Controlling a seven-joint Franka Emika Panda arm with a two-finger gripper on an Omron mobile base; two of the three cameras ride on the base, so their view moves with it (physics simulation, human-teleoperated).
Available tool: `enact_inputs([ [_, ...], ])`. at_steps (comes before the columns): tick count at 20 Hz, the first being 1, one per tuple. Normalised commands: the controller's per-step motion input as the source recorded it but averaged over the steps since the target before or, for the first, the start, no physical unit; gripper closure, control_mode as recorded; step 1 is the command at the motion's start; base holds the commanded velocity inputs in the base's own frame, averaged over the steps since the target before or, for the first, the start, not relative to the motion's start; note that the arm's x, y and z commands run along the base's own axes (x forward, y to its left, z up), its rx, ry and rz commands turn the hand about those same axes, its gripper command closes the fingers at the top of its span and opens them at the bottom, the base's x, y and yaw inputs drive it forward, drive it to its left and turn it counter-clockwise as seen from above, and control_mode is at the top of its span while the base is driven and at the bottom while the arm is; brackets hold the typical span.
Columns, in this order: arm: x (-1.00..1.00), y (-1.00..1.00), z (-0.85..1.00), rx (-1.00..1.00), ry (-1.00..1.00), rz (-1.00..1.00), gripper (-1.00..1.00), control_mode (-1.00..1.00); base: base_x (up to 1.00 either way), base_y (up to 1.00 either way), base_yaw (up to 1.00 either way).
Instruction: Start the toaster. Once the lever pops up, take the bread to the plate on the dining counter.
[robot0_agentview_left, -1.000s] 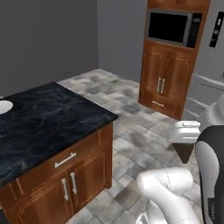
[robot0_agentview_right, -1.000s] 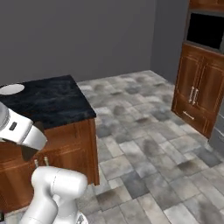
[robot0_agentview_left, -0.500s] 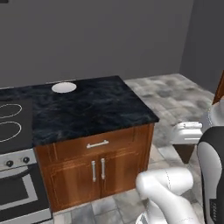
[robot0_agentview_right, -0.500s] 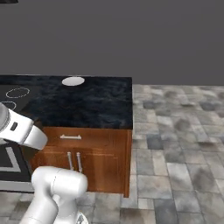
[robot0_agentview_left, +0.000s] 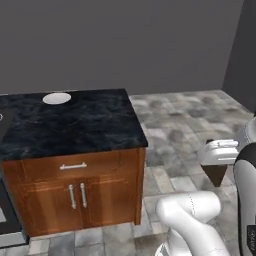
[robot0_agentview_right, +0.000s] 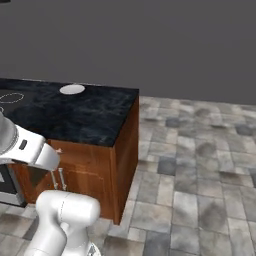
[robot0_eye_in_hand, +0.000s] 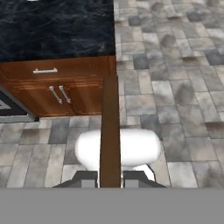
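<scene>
My gripper is shut on the bread, a dark brown slice seen edge-on as a tall strip between the fingertips. In the left base view the gripper hangs at the right over the tiled floor, the bread poking out below it. In the right base view the gripper is low at the left, in front of the cabinet. The toaster and the dining counter are out of view. A flat white round dish lies on a black-topped counter; I cannot tell whether it is the plate.
A black marbled counter on wooden cabinets with silver handles stands to the left, its corner toward me. A stove adjoins it on the left. Grey tiled floor spreads to the right, up to a grey wall.
The whole picture has swung, so the base has moved. The counter now sits further left in both base views. The gripper still holds the bread the same way.
</scene>
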Motion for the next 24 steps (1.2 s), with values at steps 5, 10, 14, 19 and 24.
enact_inputs([
  [5,0.00,0.00,0.00,0.00,0.00,0.00,1.00,1.00,0.48,-1.00,0.20],
  [10,0.00,0.00,0.00,0.00,0.00,0.00,1.00,1.00,0.87,-1.00,0.14],
  [14,0.00,0.00,0.00,0.00,0.00,0.00,1.00,1.00,0.94,-1.00,0.03],
  [19,0.00,0.00,0.00,0.00,0.00,0.00,1.00,1.00,0.99,-1.00,0.00],
  [24,0.00,0.00,0.00,0.00,0.00,0.00,1.00,1.00,1.00,-0.98,0.00],
])
